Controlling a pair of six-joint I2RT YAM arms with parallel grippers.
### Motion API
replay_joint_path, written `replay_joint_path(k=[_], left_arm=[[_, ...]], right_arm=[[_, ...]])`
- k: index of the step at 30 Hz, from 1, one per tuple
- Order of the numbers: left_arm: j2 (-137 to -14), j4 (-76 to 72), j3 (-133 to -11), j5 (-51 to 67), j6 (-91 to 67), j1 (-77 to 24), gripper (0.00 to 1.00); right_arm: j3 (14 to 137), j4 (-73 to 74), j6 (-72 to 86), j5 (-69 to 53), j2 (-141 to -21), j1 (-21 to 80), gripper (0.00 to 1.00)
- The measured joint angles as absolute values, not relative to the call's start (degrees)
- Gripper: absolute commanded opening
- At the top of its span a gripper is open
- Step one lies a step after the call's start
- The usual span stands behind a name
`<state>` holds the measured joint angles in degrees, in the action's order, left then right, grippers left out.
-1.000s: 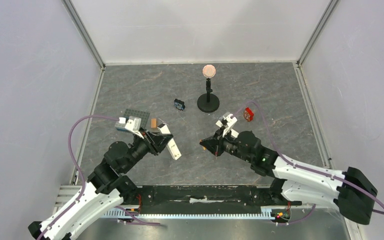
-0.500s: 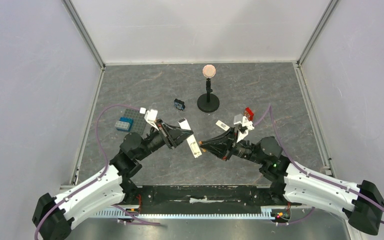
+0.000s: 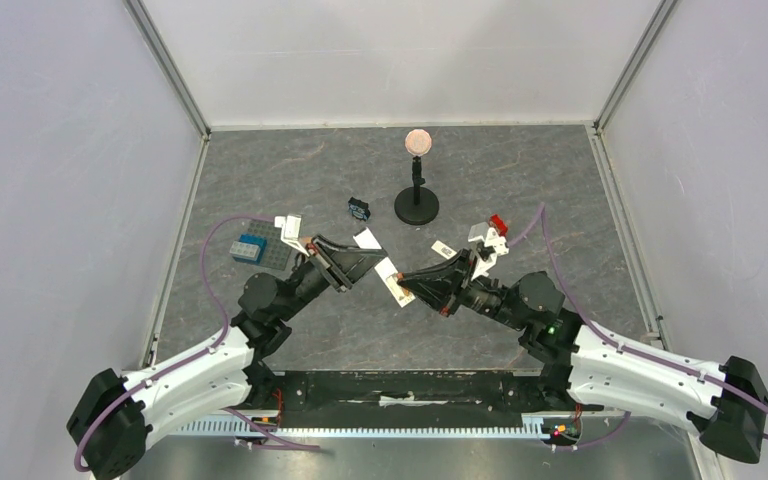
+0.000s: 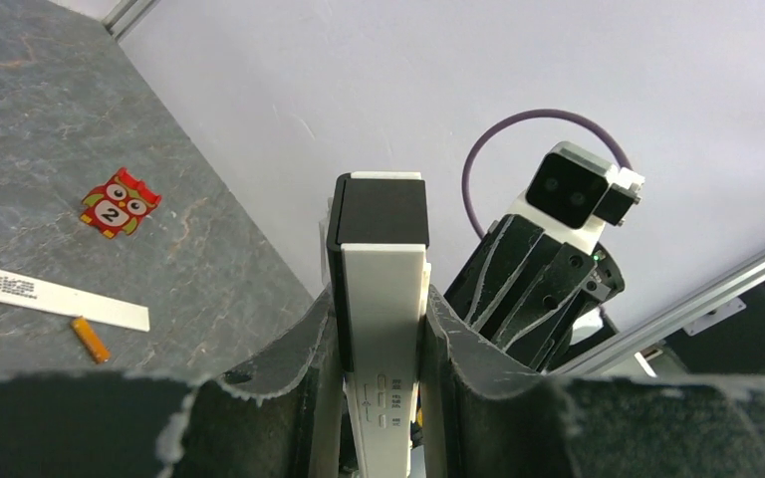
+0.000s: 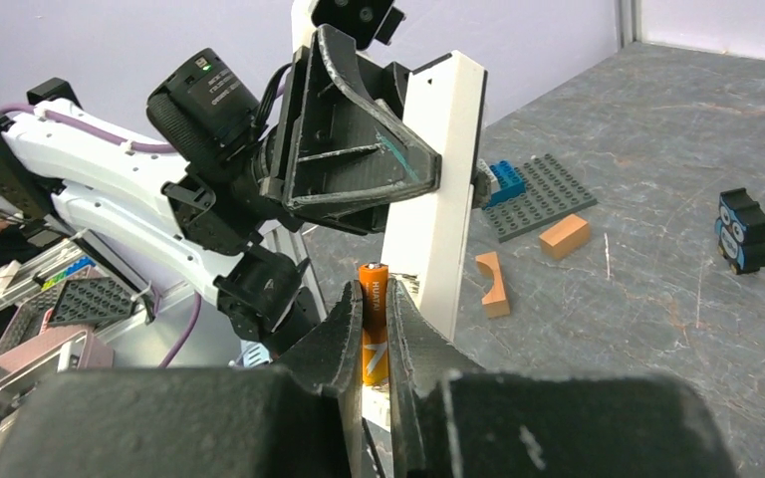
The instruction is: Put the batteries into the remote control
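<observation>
**Holding Remote and Battery Above the Tabletop**

The remote control [image 4: 382,269] is clamped by its long sides in the partly closed left jaws and is held above the tabletop [image 4: 20,119], black panel outermost. An orange battery [image 5: 374,349] is pinched upright in the nearly closed right jaws, just beside the remote control. White lettering on it seems to read "HUATAI". A second battery [image 4: 90,340] is seen lying on the tabletop beside a white strip [image 4: 55,296] printed with small, unreadable black code. The numeral "2" is shown on an owl tile [image 4: 120,202].
</observation>
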<state>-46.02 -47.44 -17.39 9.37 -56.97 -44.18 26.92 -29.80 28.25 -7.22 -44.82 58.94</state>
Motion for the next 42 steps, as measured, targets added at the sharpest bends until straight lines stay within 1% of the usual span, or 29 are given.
replay_joint_path(k=[9,18,27,30,37,42], left_arm=[[-46.17,-48.25,-17.39,6.98,-62.35,-44.23,0.02],[-46.13,-44.75,-17.39,5.85,-63.66,-44.29,0.02],[-45.93,-41.19,-17.54,4.51,-64.10,-44.38,0.02],[-45.89,-40.32,-17.63,4.36,-64.31,-44.38,0.02],[-45.71,-39.33,-17.85,3.92,-66.08,-44.38,0.02],[-45.71,-39.05,-17.85,3.46,-66.87,-44.38,0.02]], right_arm=[[29.71,-27.44,26.46,-2.00,-47.13,61.47,0.00],[31.35,-25.15,24.58,1.85,-48.93,62.87,0.00],[32.21,-22.17,21.26,5.87,-50.02,66.61,0.00],[32.32,-21.67,20.25,6.94,-50.17,67.31,0.02],[32.32,-20.86,18.35,9.10,-50.22,67.79,0.04],[32.32,-20.88,17.69,9.39,-50.24,68.03,0.10]])
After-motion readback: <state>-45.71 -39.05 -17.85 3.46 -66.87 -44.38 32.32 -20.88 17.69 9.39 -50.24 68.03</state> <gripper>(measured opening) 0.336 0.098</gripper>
